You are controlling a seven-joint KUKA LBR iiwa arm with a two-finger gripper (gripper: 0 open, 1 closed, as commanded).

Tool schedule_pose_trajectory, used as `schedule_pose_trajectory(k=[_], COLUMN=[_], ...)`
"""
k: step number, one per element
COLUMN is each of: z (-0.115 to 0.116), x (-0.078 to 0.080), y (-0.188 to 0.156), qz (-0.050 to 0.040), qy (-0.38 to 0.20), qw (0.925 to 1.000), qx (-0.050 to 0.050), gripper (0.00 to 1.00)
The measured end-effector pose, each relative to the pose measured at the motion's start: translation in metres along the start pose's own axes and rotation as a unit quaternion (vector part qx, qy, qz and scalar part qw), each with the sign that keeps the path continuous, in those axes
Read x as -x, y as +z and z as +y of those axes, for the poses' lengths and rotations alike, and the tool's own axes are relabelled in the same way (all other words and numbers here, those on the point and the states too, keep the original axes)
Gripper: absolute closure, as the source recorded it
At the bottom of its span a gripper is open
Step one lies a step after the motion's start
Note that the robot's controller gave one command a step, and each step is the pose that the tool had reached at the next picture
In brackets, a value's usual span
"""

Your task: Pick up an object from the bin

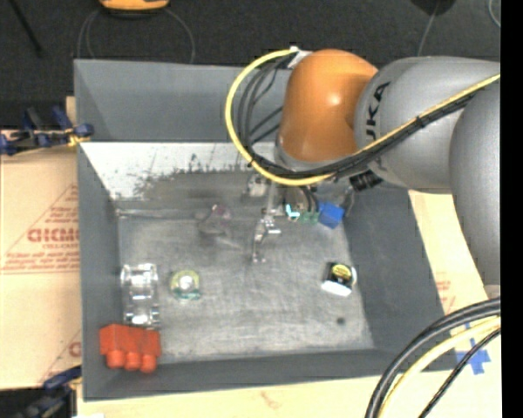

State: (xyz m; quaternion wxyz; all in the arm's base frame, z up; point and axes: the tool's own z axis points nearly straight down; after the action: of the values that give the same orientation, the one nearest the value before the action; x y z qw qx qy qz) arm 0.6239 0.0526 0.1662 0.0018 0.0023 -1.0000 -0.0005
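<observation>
My gripper (263, 233) hangs low over the middle of the bin, near the back wall, under the orange cover. Nothing can be seen held in it. A small black, yellow and white tape measure (338, 279) lies on the floor to its lower right. To its lower left sits a small round clear thing with a green centre (186, 284). Left of that stands a clear plastic piece (139, 293).
A red-orange knobbed block (129, 347) lies in the front left corner. A faint greyish shape (214, 219) shows on the floor left of the gripper. The arm comes in from the right, over the bin's back right part.
</observation>
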Motion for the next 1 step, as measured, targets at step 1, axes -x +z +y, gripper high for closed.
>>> schedule_pose_trajectory(k=[1], z=[-0.0007], x=[0.0236], y=[0.0927], qz=[-0.0071], qy=[-0.104], qw=[0.9946], qx=[-0.001], gripper=[0.00])
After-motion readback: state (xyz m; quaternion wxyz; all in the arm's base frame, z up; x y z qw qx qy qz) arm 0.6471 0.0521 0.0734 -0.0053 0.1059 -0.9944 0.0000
